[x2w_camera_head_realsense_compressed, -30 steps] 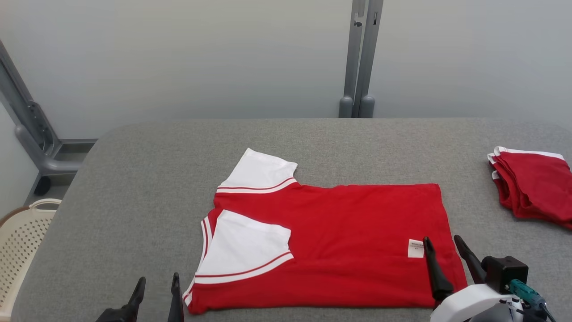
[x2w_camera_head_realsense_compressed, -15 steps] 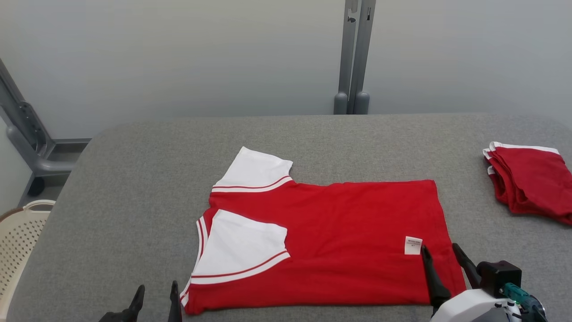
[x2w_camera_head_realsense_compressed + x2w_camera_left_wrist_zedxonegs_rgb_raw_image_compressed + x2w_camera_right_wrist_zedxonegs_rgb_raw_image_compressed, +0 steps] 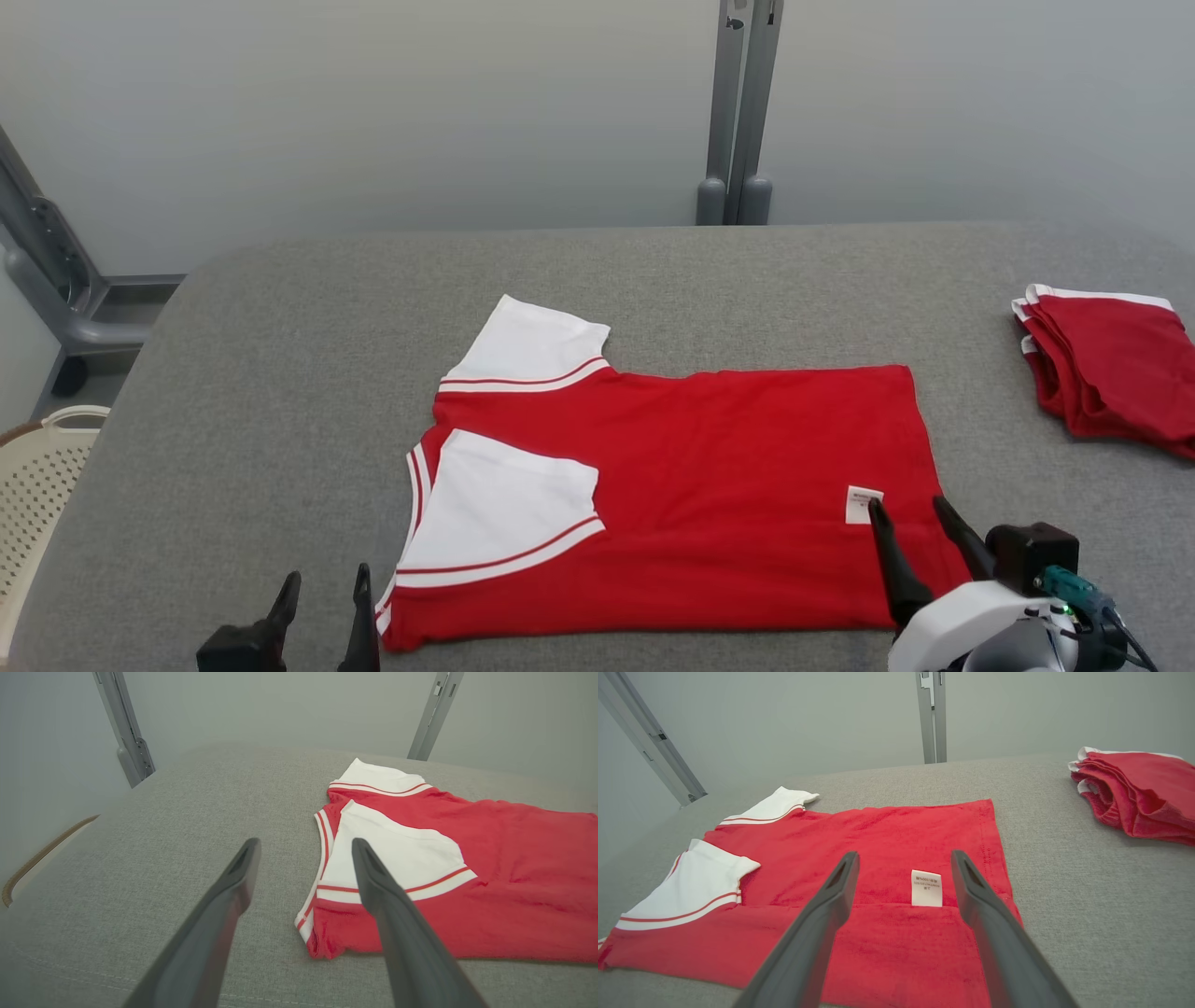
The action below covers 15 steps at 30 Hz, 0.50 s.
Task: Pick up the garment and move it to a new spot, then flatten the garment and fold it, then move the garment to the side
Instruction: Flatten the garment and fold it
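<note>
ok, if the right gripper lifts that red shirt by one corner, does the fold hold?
Probably not: the red shirt lies limp and flat, so it would likely drape. The folded-in white sleeve sits loose on top and may flop open. Pushing would likely bunch it on the textured table.

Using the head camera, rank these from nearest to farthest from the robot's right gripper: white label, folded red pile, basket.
1. The white label: on the red shirt, right at the right gripper fingertips.
2. The folded red pile: farther back, at the table right edge.
3. The basket: beyond the table's left side.
</note>
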Motion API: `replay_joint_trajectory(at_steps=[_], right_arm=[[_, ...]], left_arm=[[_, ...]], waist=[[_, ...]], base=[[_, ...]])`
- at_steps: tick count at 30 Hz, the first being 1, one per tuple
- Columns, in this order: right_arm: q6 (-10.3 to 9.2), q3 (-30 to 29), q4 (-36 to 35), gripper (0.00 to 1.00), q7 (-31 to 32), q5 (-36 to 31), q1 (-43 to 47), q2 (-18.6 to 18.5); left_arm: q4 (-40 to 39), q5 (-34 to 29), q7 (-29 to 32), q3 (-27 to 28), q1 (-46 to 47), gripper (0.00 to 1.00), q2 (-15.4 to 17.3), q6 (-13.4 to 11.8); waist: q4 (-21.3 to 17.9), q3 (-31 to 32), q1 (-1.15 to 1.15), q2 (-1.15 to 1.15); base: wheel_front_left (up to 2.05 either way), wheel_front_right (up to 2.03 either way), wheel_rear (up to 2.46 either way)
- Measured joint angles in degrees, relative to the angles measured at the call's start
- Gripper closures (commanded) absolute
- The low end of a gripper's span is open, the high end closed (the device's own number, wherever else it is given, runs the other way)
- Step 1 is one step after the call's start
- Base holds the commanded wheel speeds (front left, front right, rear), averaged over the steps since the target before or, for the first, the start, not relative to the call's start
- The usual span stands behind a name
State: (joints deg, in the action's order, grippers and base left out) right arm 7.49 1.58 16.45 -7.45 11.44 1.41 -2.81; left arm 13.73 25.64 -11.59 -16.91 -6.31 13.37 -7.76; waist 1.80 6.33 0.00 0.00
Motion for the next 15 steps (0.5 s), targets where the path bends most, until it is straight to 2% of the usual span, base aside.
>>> replay_joint_trajectory(at_steps=[7, 15], right_arm=[[0.00, -0.1, -0.3, 0.00, 8.5, -1.1, -7.1, -0.1], [0.01, 0.7, -2.1, 0.00, 19.1, -3.1, -19.8, -1.9]], left_arm=[[1.1, 0.6, 5.8, -1.0, 7.1, 0.00, 2.0, 2.7], [3.6, 1.5, 12.4, -1.5, 21.9, 0.00, 2.3, 5.2]], waist=[[-0.4, -2.5, 0.00, 0.00], [-1.0, -8.2, 0.00, 0.00]], base=[[0.00, 0.00, 0.00], [0.00, 0.00, 0.00]])
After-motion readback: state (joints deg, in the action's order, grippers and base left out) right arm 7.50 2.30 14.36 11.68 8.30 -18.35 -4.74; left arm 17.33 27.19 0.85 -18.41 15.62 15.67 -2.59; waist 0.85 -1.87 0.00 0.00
